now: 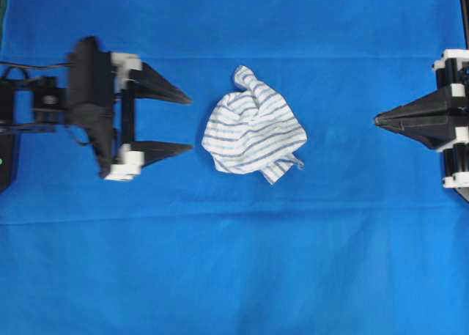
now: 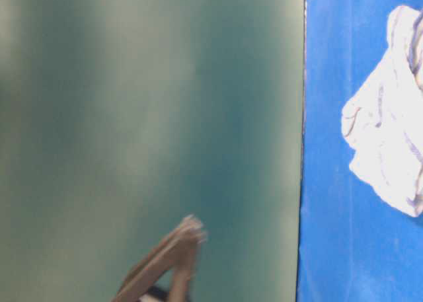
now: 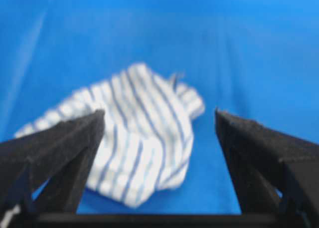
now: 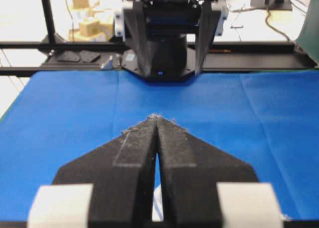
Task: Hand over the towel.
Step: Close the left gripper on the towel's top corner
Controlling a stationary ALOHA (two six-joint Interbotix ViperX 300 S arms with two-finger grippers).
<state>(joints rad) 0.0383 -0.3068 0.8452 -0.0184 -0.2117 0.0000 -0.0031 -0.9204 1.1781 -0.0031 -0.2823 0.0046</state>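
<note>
The towel (image 1: 253,126), a small crumpled white cloth with thin blue and grey stripes, lies on the blue cloth in the middle of the overhead view. My left gripper (image 1: 189,122) is open, its tips a short way left of the towel and not touching it. In the left wrist view the towel (image 3: 134,138) lies ahead between the spread fingers (image 3: 65,148), nearer the left one. My right gripper (image 1: 377,119) is shut and empty, well to the right of the towel. In the right wrist view its tips (image 4: 156,119) are closed together.
A large plain blue cloth (image 1: 234,262) covers the whole table. The left arm's base (image 4: 167,33) stands at the far edge in the right wrist view. A green wall (image 2: 152,117) fills most of the table-level view, with the towel (image 2: 390,137) at its right.
</note>
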